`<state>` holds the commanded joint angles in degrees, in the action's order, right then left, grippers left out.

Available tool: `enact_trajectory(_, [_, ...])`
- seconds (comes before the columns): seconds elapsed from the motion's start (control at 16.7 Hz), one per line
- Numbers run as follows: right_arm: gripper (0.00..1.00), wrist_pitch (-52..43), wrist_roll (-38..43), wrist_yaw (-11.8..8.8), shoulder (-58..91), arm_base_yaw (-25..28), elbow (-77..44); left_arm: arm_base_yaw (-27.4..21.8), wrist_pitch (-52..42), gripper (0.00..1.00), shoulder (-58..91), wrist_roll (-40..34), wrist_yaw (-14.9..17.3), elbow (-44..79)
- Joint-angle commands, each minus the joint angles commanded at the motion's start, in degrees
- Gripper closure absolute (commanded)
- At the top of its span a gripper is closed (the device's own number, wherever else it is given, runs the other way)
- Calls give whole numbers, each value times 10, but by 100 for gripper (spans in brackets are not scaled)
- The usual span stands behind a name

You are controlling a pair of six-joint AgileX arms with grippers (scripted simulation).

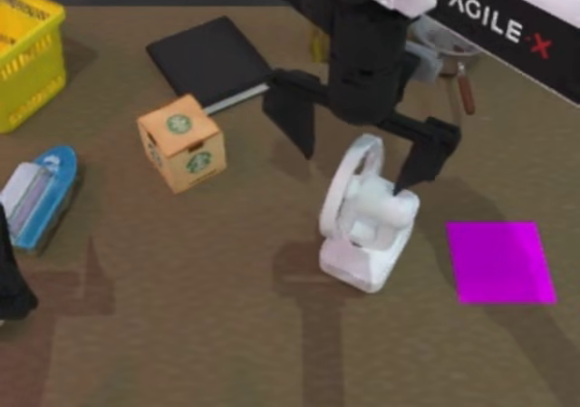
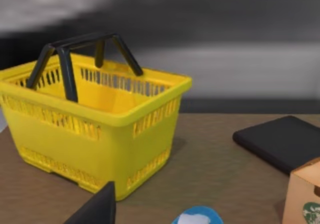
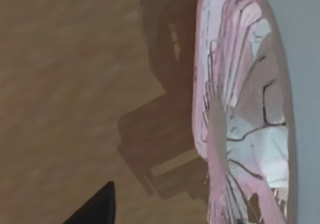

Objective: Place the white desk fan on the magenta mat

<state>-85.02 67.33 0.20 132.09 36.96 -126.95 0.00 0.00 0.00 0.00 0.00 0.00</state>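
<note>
The white desk fan (image 1: 367, 212) stands on its blocky base in the middle of the table, ring grille facing left. My right gripper (image 1: 360, 144) hangs open just behind and above it. One black finger (image 1: 294, 121) is left of the grille and the other near the motor housing, neither touching. In the right wrist view the fan's grille (image 3: 240, 109) fills one side, with one dark finger (image 3: 97, 209) apart from it. The magenta mat (image 1: 498, 260) lies flat and bare to the fan's right. My left arm (image 1: 11, 285) is parked at the left edge, one finger (image 2: 97, 209) showing.
A yellow basket (image 1: 27, 53) sits at the back left and a black notebook (image 1: 210, 58) behind the fan. A cardboard cube (image 1: 181, 142) with green logos stands left of the fan, a blue and white object (image 1: 41, 194) farther left. My white AgileX right arm fills the back right.
</note>
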Motion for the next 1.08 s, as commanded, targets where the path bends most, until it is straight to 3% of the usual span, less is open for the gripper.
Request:
enact_trajectory(0.36, [0,16,1,0,-4,1,18,0,0,0,0,0,0,0])
enact_trajectory(1.08, [90,16,1,0,-4,1,18,0,0,0,0,0,0,0])
